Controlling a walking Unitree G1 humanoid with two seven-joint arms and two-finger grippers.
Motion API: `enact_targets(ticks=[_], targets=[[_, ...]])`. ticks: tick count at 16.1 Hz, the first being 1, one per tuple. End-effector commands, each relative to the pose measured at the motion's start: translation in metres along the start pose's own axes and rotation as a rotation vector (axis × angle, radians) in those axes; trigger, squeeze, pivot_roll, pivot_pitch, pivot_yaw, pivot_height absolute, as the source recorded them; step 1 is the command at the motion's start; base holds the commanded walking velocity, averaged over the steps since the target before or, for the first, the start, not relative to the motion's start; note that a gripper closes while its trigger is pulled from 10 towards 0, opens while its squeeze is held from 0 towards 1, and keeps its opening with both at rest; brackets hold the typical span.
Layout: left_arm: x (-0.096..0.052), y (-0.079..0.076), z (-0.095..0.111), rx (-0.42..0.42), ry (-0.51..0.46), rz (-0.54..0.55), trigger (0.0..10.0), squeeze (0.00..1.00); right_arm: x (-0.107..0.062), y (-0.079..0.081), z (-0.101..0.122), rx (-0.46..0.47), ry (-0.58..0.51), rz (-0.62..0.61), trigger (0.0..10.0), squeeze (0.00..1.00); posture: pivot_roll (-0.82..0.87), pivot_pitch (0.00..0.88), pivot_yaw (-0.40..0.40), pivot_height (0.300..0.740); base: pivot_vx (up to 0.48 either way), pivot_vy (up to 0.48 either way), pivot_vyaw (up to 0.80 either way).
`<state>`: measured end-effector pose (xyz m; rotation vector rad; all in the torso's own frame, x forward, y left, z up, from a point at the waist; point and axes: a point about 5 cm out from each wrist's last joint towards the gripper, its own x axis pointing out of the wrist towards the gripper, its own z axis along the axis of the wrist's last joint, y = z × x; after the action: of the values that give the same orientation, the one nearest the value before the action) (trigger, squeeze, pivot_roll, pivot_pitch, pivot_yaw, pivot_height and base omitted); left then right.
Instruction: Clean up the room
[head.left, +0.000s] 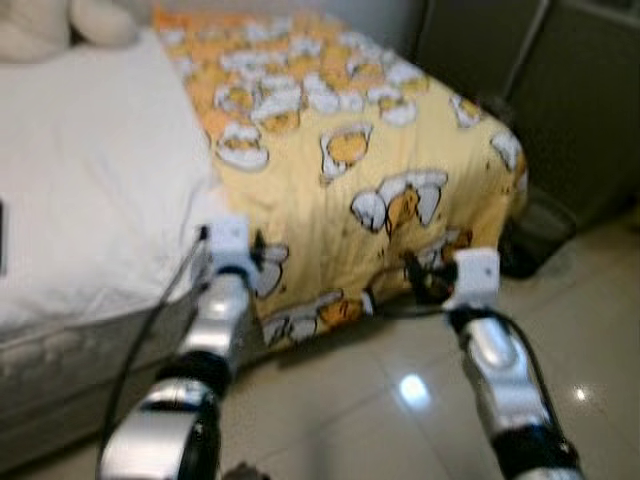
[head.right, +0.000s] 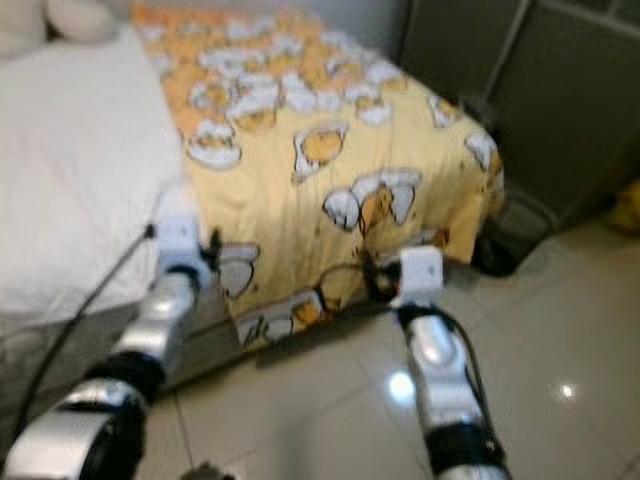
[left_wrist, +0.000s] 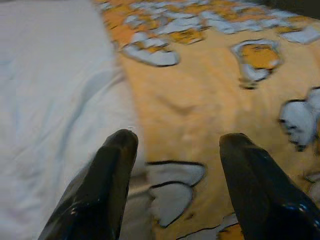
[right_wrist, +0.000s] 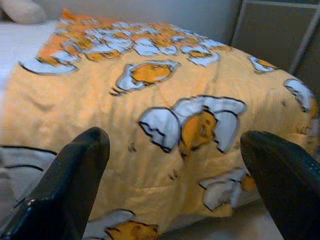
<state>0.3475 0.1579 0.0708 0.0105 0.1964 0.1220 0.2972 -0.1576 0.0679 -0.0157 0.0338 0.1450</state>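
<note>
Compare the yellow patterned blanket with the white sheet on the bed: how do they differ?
The yellow blanket is printed with cartoon egg figures; the white sheet is plain. The blanket drapes over the bed's foot end and hangs toward the tiled floor; the sheet lies flat on top. Both lie rumpled on the same bed, meeting edge to edge by the open left gripper.

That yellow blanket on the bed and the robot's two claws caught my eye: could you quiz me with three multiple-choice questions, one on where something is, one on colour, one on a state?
1. Where does the yellow blanket lie?
A. folded on the floor
B. spread over the bed's end, hanging down its side
C. rolled against the wall

2. What colour is the sheet beside it?
A. white
B. blue
C. green

3. How are the left gripper and the right gripper?
A. both open
B. both shut
C. one shut on cloth

Answers: 1 B, it drapes toward the tiles; 2 A, plain white; 3 A, each wrist view shows fingers apart, holding nothing.
</note>
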Motion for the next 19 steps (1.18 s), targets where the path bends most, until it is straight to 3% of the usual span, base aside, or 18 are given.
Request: enact_targets(ticks=[1, 8, 10, 11, 12, 15, 18, 19], targets=[[0.002, -0.008, 0.004, -0.024, 0.005, -0.016, 10.0, 0.00, -0.001, -0.009, 0.001, -0.012, -0.007, -0.021, 10.0, 0.00, 0.00, 0.000, 0.010, 0.740, 0.270, -0.394, 0.46], [0.002, -0.003, 0.001, -0.052, 0.014, -0.002, 10.0, 0.00, -0.007, -0.007, 0.001, -0.033, -0.024, -0.003, 10.0, 0.00, -0.02, 0.000, 0.025, 0.740, 0.281, -0.386, 0.43], [-0.002, 0.004, 0.007, -0.053, -0.063, -0.020, 10.0, 0.00, -0.010, -0.008, 0.007, -0.040, -0.057, 0.009, 10.0, 0.00, -0.03, 0.000, 0.022, 0.740, 0.289, -0.379, 0.00], [-0.015, 0.001, 0.019, -0.019, -0.195, -0.134, 10.0, 0.00, -0.015, -0.013, 0.013, -0.028, -0.087, 0.007, 10.0, 0.00, -0.02, 0.000, 0.021, 0.740, 0.285, -0.382, 0.00], [-0.028, 0.000, 0.025, -0.025, -0.246, -0.200, 10.0, 0.00, -0.020, -0.016, 0.014, 0.012, -0.095, 0.000, 10.0, 0.00, -0.01, 0.000, 0.021, 0.740, 0.292, -0.375, 0.00], [-0.032, 0.003, 0.024, -0.053, -0.230, -0.184, 10.0, 0.00, -0.022, -0.016, 0.011, 0.061, -0.091, -0.011, 10.0, 0.00, -0.01, 0.000, 0.021, 0.740, 0.296, -0.375, 0.00], [-0.035, -0.006, 0.024, -0.131, -0.167, -0.145, 10.0, 0.00, -0.022, -0.001, 0.002, 0.148, -0.053, 0.020, 10.0, 0.00, 0.01, 0.000, 0.027, 0.740, 0.312, -0.360, 0.00], [-0.036, -0.004, 0.016, -0.078, -0.113, -0.147, 10.0, 0.00, -0.023, 0.001, 0.001, 0.162, -0.045, 0.037, 10.0, 0.00, 0.02, 0.000, 0.029, 0.740, 0.274, -0.364, 0.00]])
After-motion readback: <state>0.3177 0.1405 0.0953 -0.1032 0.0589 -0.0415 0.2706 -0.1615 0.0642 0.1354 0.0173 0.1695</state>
